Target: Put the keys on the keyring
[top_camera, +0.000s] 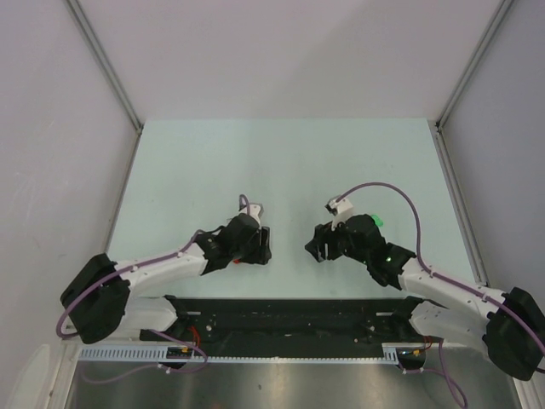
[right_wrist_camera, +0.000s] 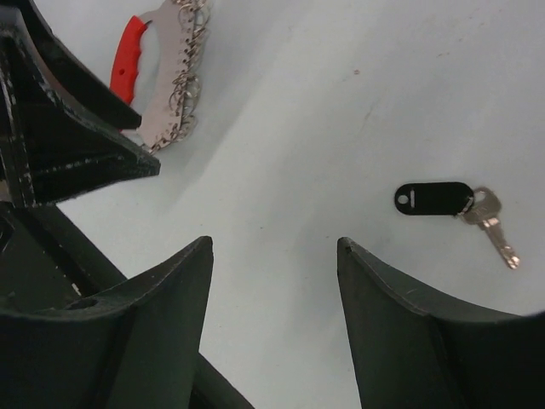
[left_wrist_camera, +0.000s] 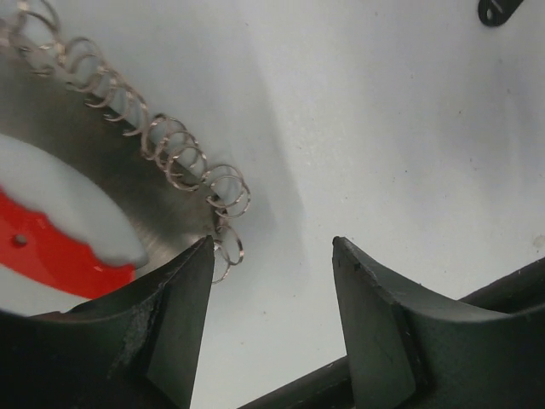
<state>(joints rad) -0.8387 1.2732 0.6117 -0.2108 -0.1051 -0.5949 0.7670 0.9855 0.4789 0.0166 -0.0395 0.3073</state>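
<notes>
Two grippers are in view, and both stand released with only bare table between their jaws. The left gripper (left_wrist_camera: 272, 256) has its jaws spread wide and grips nothing. One finger (left_wrist_camera: 183, 298) sits at the last loop of the row of metal rings (left_wrist_camera: 174, 158), touching it or very nearly so; I cannot tell which. The keyring (right_wrist_camera: 157, 81) lies flat on the table (top_camera: 281, 162), off to one side of this gripper's opening rather than inside it, with its red plastic arc (left_wrist_camera: 51, 251) on the far side from the rings. In my judgement, this gripper is posted at the ring end so that it can pin or lift the keyring while a key is threaded on. The right gripper (right_wrist_camera: 272, 256) is likewise parted and empty, some way above the table and facing the left one across a small gap. The black-headed key (right_wrist_camera: 434, 198) lies flat outside its jaws, to one side, its silver blade pointing away from the keyring and well apart from it. That position suggests this arm is to fetch the key. No key is seen on the rings. Of the other three keys, only a green head shows, beside the right gripper in the top view, and there the keyring is too small to pick out.
</notes>
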